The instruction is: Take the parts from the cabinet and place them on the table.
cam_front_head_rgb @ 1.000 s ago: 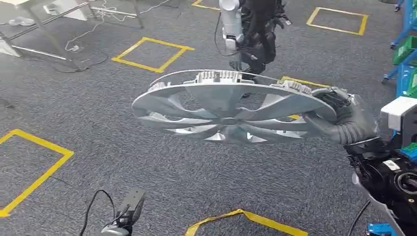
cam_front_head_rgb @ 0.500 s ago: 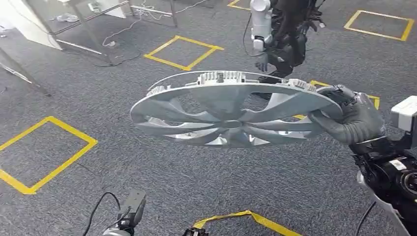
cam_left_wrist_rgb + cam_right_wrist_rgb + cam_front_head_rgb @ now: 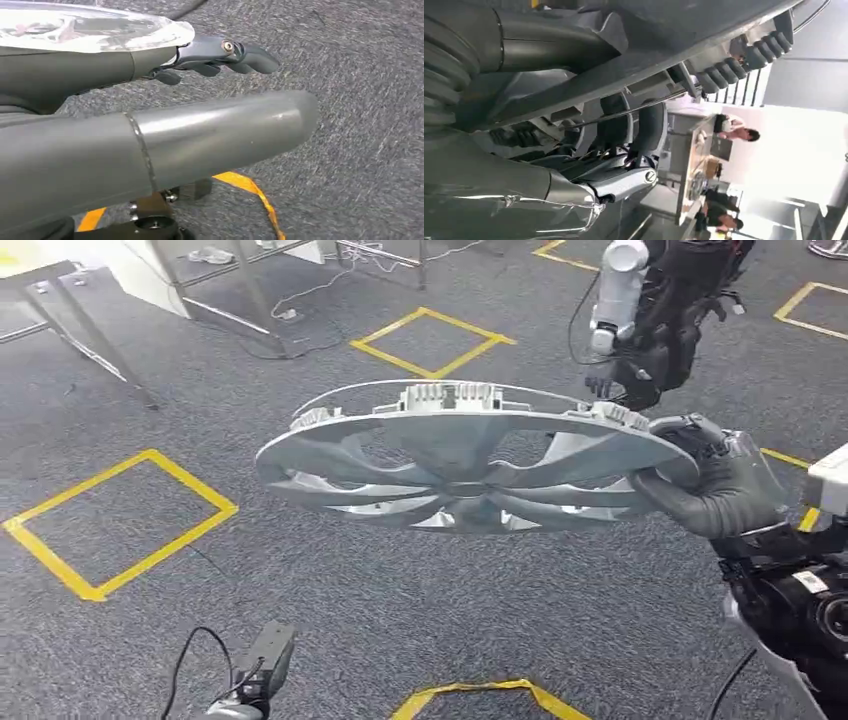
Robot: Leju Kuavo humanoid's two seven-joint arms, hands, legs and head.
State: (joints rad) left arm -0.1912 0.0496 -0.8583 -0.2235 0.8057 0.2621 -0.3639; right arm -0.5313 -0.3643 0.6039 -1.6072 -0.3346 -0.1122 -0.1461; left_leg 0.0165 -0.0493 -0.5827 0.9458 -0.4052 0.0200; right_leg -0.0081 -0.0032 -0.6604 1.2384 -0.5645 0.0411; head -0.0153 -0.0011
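Your right hand (image 3: 722, 485) grips the wheel cover (image 3: 470, 465) by its rim in mid-carry, the left hand (image 3: 165, 135) hangs empty with fingers apart, and placing on the table remains.

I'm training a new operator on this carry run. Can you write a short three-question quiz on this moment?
1. True or false: the right hand grips the hubcap by its rim.
2. What does the left hand hold?
A. a hubcap
B. a cable
C. nothing
3. What colour are the taped squares on the carpet under the hubcap?

Key: 1 true; 2 C; 3 yellow.
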